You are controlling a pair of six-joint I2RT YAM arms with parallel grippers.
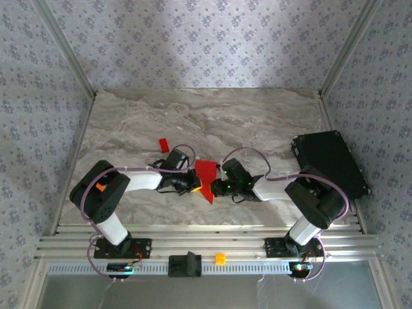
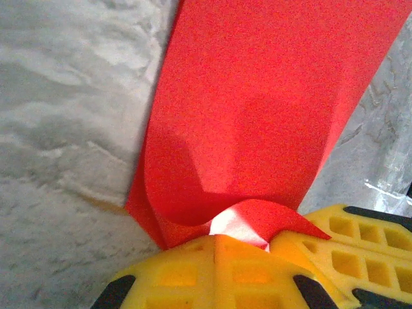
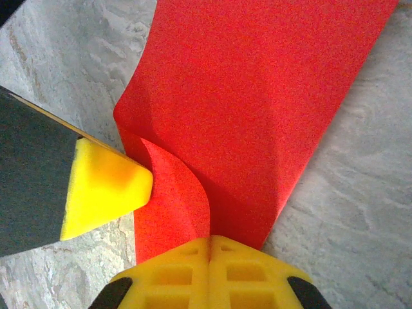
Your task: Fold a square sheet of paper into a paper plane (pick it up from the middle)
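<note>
The square sheet of paper (image 1: 206,176) is bright red and folded into a pointed wedge, its tip toward the near edge, in the middle of the marble table (image 1: 212,116). My left gripper (image 1: 192,185) is shut on its left side and my right gripper (image 1: 221,187) is shut on its right side. In the left wrist view the yellow jaws (image 2: 215,237) pinch a curled flap of the paper (image 2: 257,96), with white showing under the curl. The right wrist view has the right gripper (image 3: 209,239) shut on the paper (image 3: 257,96), and a left fingertip (image 3: 106,187) touches its left edge.
A tiny red block (image 1: 163,144) lies on the table behind the left gripper. A black box (image 1: 328,164) sits at the right edge. A small orange piece (image 1: 220,259) rests on the front rail between the arm bases.
</note>
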